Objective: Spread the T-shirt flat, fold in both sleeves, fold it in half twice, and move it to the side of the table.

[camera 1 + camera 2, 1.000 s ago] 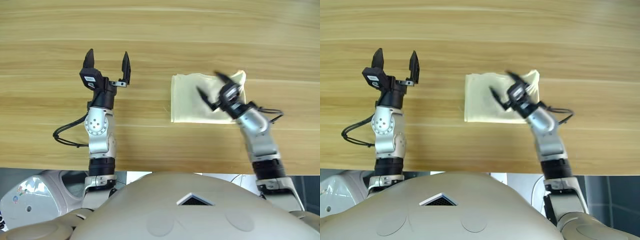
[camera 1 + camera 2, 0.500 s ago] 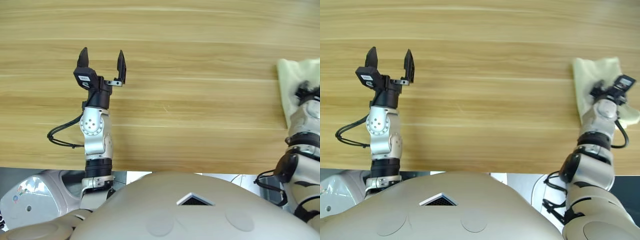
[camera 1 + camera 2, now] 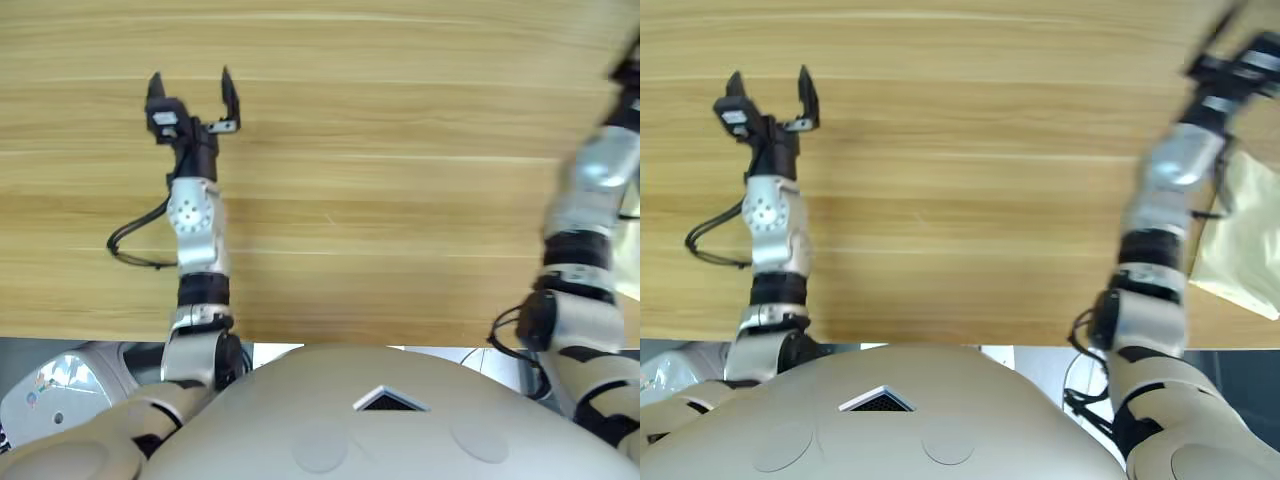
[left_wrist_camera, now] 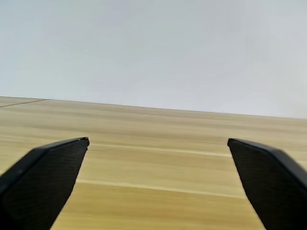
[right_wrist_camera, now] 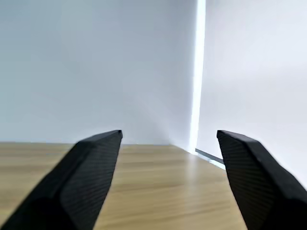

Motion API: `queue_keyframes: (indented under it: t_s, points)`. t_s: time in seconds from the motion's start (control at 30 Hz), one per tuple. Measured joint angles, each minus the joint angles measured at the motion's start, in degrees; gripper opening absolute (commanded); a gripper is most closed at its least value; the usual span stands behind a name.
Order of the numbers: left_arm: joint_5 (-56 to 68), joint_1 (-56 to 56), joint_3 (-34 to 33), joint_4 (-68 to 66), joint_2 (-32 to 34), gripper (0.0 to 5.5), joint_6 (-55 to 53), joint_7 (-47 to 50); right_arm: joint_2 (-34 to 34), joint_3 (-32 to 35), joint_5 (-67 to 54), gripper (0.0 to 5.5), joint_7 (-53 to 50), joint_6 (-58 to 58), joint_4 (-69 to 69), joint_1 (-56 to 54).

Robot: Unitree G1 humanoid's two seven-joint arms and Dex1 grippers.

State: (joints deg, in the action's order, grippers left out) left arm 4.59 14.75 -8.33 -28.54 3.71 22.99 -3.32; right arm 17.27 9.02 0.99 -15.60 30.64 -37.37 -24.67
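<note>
The folded pale yellow T-shirt (image 3: 1246,235) lies on the wooden table (image 3: 400,150) at its far right side, partly behind my right forearm. My right gripper (image 3: 1240,42) is raised beyond the shirt, apart from it. It stands open in the right wrist view (image 5: 168,136), with nothing between its black fingers (image 5: 86,177). My left gripper (image 3: 190,82) is over the left part of the table, open and empty. The left wrist view shows it (image 4: 158,143) over bare wood.
A white wall rises past the table's far edge (image 4: 158,111). A black cable (image 3: 135,245) loops beside my left forearm. Bare wood lies between the two arms.
My right gripper carried the folded T-shirt from the table's middle to the far right, let it go, and has risen away from it. My left arm stretched farther over the table.
</note>
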Motion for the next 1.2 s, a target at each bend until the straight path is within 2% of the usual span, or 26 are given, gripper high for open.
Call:
queue_keyframes:
  t_s: [0.03, 0.1, 0.23, 0.4, 0.5, 1.0, 1.13, 1.2]
  points:
    - [-1.1, 4.5, 0.0, -6.6, 0.0, 5.38, 0.3, 2.3, -3.6, -3.4, 2.4, 3.64, 0.8, 0.0, -4.2, -2.5]
    - [-3.9, 11.1, 0.1, -17.8, 0.3, 5.38, 2.6, 6.8, -8.0, -5.6, 4.1, 3.64, 1.9, -0.2, -15.6, -7.8]
    - [-6.0, 12.0, 2.6, -26.6, -1.3, 5.38, 6.7, 6.6, -10.7, -7.2, 4.9, 3.64, 4.7, 1.0, -25.0, -9.0]
    - [-7.3, 10.1, 3.8, -26.8, -3.8, 5.38, 12.6, 8.1, -13.7, -9.4, 6.7, 3.64, 5.8, 3.7, -25.0, -6.9]
    - [-8.9, 9.3, 5.4, -26.0, -4.3, 4.7, 16.1, 8.3, -13.6, -9.3, 6.7, 3.64, 5.8, 3.8, -25.0, -6.6]
    - [-9.1, 7.7, 5.5, -27.1, -6.4, 4.68, 16.9, 10.1, -13.3, -9.4, 7.6, 3.64, 5.4, 4.7, -24.3, -3.2]
    - [-8.7, 7.6, 5.4, -27.1, -6.6, 4.67, 16.9, 10.1, -13.1, -9.6, 8.2, 4.46, 5.9, 5.0, -23.8, -2.9]
    - [-8.6, 7.8, 5.4, -27.6, -6.6, 4.67, 16.9, 10.0, -12.8, -9.5, 8.3, 4.46, 5.4, 5.0, -23.8, -2.9]
